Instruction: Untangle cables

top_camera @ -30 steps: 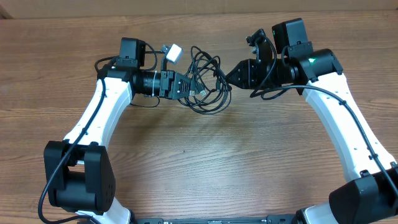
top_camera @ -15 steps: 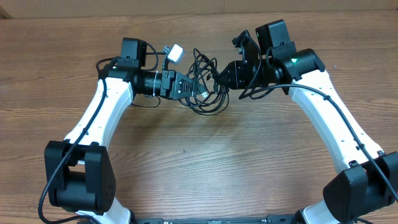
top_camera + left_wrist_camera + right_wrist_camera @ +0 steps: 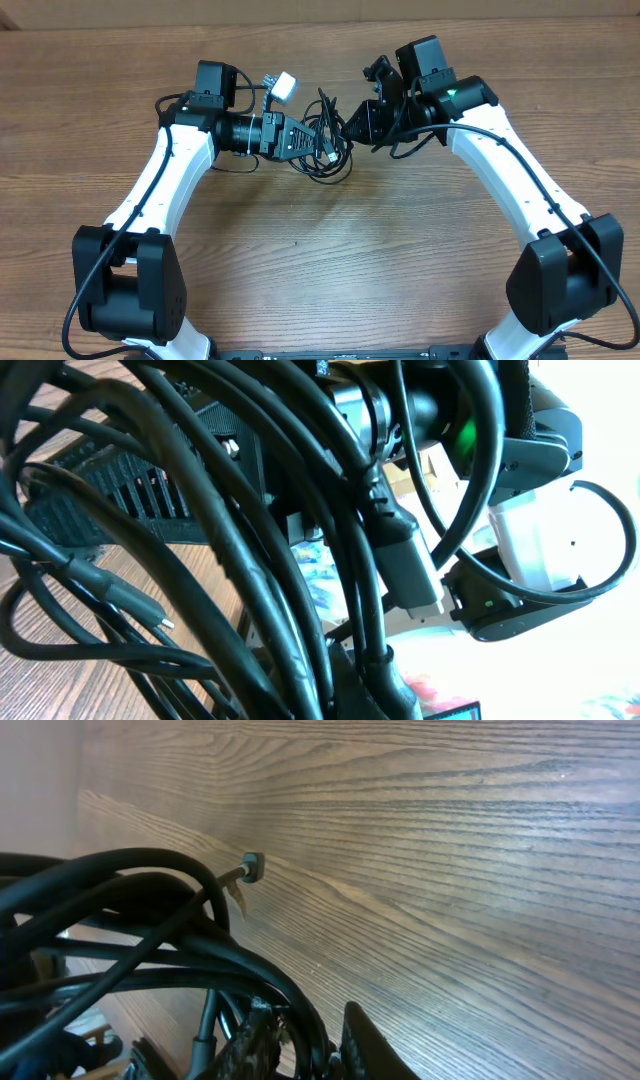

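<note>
The cables [image 3: 328, 142] are a tangled bunch of thin black strands held up between my two grippers at the back middle of the table. My left gripper [image 3: 305, 138] is shut on the bunch's left side. In the left wrist view the strands [image 3: 280, 560] fill the frame and hide the fingers; a small silvery plug tip [image 3: 160, 622] hangs there. My right gripper [image 3: 352, 125] is at the bunch's right side. In the right wrist view its fingers [image 3: 312, 1045] are part open among the strands, and a plug tip [image 3: 250, 868] sticks out above the table.
A white camera block [image 3: 282, 85] is mounted on the left gripper, above the bunch. The wooden table [image 3: 320, 260] stretches toward the front between both arms. The table's back edge [image 3: 560, 18] runs close behind the grippers.
My right gripper has moved left toward the left gripper. The cable loops between them have bunched up into a tighter, narrower bundle. The left arm has stayed put.
</note>
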`<state>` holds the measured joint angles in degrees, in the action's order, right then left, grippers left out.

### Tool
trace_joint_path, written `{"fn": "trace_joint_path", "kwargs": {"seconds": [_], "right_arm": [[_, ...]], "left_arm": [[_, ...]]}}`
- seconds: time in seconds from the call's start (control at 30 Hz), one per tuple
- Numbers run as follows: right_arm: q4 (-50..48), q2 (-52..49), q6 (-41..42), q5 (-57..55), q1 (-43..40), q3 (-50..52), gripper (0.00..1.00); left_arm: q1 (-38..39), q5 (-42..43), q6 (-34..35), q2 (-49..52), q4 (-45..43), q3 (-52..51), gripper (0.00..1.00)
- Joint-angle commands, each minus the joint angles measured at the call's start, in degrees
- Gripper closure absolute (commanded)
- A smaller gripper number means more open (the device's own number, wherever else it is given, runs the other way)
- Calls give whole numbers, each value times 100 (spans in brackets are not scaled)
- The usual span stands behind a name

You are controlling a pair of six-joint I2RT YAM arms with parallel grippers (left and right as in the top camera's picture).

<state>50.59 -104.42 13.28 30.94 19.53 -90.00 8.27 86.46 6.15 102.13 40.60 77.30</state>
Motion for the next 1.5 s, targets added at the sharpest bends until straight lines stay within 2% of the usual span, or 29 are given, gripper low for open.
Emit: {"fn": "trace_joint_path", "kwargs": {"seconds": [0.0,0.17,0.3,0.37,0.7,0.8,0.93,1.13,1.4,1.47], "right_arm": [[-66,-114,234,-26,-61,-98,81],[-63,-114,125,748,-13,-98,73],[-61,-116,-2,675,216,-94,70],[-63,-116,46,380,260,-68,72],[-225,-245,326,387,271,-2,75],[-234,-245,326,380,313,0,83],[-245,-245,444,203,361,0,96],[-184,-245,673,90,323,0,96],[734,-243,619,-90,-39,-9,96],[981,-232,385,37,-201,-9,96]], "left_arm": [[42,411,120,-236,-26,146,96],[37,411,234,-236,-116,146,96],[39,411,772,-236,-597,146,96],[39,411,1034,-236,-813,146,96],[35,411,1899,-236,-1585,146,96],[33,409,2415,-236,-2144,146,96],[33,376,2632,-236,-2376,146,96],[31,-105,2929,-236,-2402,146,96],[22,-831,3506,-236,-2494,146,96],[22,-1084,3589,-236,-2470,146,96]]}}
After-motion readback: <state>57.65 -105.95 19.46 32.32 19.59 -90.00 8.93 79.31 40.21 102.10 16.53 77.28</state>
